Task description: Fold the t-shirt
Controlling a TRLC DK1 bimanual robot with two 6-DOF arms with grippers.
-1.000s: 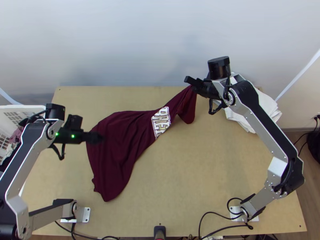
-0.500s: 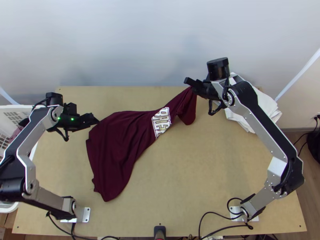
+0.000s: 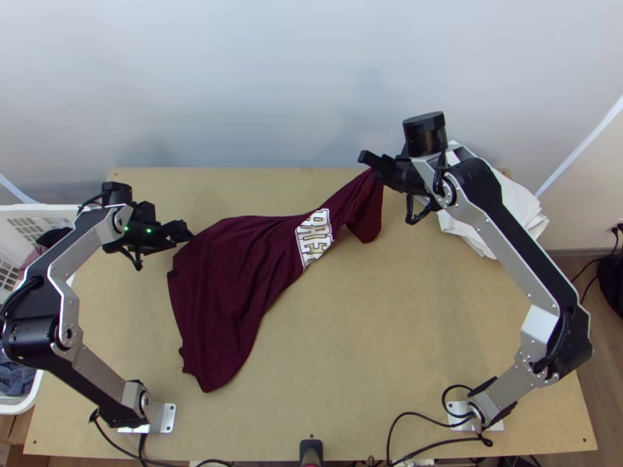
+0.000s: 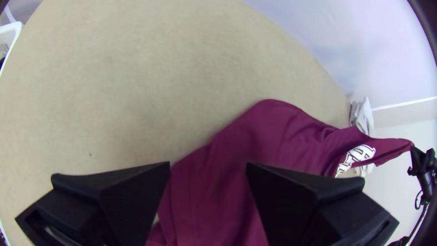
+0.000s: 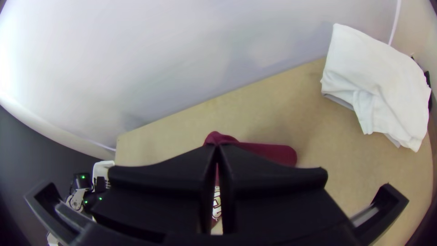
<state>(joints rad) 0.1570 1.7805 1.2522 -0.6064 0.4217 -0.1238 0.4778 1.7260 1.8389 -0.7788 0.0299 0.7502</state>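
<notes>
T-shirt (image 3: 234, 272) lies slantwise on table (image 3: 389, 358), bunched toward lifted end pinched in your right gripper (image 5: 217, 148). Your left gripper (image 4: 208, 166) spread, at its wide end. Step looks like straightening before folding; next, close left gripper on edge, pull taut.

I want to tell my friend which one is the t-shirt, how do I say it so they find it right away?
On the light wooden table, look for the robot's right tool. The t-shirt is the dark red cloth with one end held up there and the rest trailing across the table. Big white letters mark it, unlike the white cloths nearby.
</notes>
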